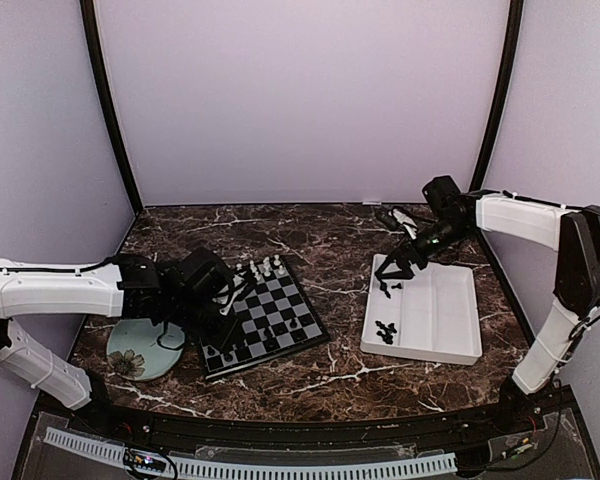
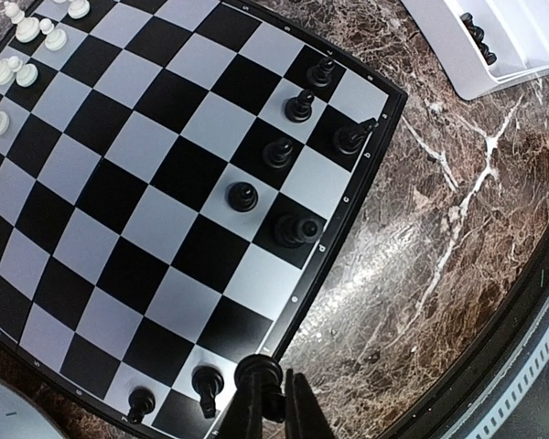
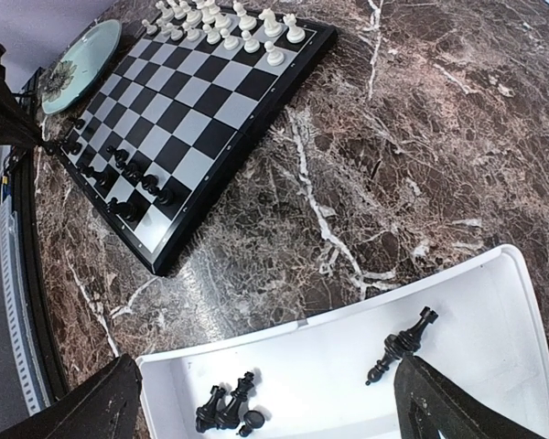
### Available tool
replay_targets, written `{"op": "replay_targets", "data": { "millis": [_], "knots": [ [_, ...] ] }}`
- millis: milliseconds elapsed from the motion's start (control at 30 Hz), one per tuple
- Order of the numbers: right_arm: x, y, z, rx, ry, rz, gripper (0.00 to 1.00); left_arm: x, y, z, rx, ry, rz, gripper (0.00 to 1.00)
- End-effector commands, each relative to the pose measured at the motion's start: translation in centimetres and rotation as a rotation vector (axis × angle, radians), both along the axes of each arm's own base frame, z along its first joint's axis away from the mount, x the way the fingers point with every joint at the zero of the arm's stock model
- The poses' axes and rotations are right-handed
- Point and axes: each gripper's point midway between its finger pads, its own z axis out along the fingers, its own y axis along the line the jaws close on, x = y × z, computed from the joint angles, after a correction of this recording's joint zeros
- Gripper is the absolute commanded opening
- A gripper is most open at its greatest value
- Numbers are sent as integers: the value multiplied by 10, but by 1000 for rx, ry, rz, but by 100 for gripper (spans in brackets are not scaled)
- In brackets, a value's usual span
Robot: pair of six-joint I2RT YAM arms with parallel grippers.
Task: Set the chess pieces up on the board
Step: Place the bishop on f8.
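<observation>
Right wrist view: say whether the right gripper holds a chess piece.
No: the right gripper stands open, fingers wide apart, and the black pieces lie loose in the white tray.

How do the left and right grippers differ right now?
The left gripper is shut on a black chess piece; the right gripper is open and empty. The left gripper is at the board edge; the right gripper hangs over the white tray. Both are black two-finger grippers.
</observation>
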Motion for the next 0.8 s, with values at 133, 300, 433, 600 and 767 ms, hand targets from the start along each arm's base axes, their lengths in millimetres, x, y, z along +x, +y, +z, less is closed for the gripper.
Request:
{"op": "replay_targets", "data": {
  "millis": [133,300,433,600,767],
  "knots": [
    [0,11,5,-13,-28,27,98,3,2,-20,45,7,11,4],
    [-3,13,0,-42,-38,39,98,3,4,-29,70,9,7,4],
    [-6,16,-2,-47,-35,51,98,3,4,-34,74,14,10,4],
    [-7,17,-5,-53,-32,58,98,4,6,-40,67,14,32,5],
    [-10,18,-7,-56,-27,67,98,5,8,-43,68,7,46,6]
  ]
}}
